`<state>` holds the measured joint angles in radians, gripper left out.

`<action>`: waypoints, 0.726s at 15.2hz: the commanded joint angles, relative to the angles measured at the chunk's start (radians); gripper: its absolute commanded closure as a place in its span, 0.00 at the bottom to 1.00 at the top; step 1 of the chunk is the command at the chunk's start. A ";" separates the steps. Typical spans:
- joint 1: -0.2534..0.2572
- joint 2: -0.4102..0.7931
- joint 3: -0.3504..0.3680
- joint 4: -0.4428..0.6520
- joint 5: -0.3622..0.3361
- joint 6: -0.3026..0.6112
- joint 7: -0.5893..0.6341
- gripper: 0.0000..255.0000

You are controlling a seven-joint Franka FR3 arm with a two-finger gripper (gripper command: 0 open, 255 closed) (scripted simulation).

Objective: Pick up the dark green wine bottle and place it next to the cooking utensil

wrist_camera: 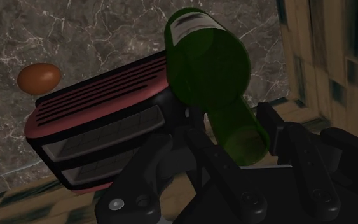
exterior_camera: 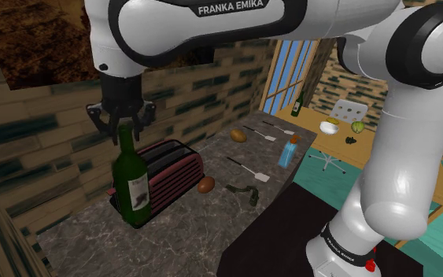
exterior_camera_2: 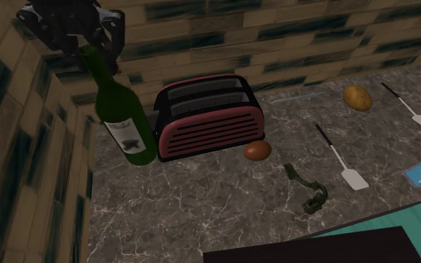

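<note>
The dark green wine bottle (exterior_camera: pixel 131 179) with a white label leans beside the red toaster (exterior_camera: pixel 170 174), near the wall corner. My black gripper (exterior_camera: pixel 121 122) is above it, its fingers shut on the bottle's neck. In the second exterior view the gripper (exterior_camera_2: pixel 81 41) clasps the top of the bottle (exterior_camera_2: pixel 120 116). The wrist view looks down the bottle (wrist_camera: pixel 212 70), with the neck between the fingers of the gripper (wrist_camera: pixel 244 146). Whether the base touches the counter I cannot tell. A spatula (exterior_camera: pixel 251 170) lies farther along the counter, also seen as the spatula (exterior_camera_2: pixel 341 158).
A brown egg-shaped thing (exterior_camera_2: pixel 257 150) lies in front of the toaster (exterior_camera_2: pixel 209 116). A dark green tool (exterior_camera_2: pixel 306 191), a potato (exterior_camera_2: pixel 357 97), a second spatula (exterior_camera_2: pixel 412 106) and a blue bottle (exterior_camera: pixel 290 151) are spread over the marble counter (exterior_camera_2: pixel 201 217). Brick walls close two sides.
</note>
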<state>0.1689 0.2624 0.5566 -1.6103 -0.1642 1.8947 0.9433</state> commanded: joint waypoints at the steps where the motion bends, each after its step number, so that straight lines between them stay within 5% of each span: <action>1: 0.002 0.000 0.001 0.027 0.001 -0.026 -0.001 1.00; 11: 0.016 0.008 0.006 0.171 0.000 -0.164 -0.006 1.00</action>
<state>0.1803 0.2655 0.5612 -1.4631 -0.1620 1.7510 0.9352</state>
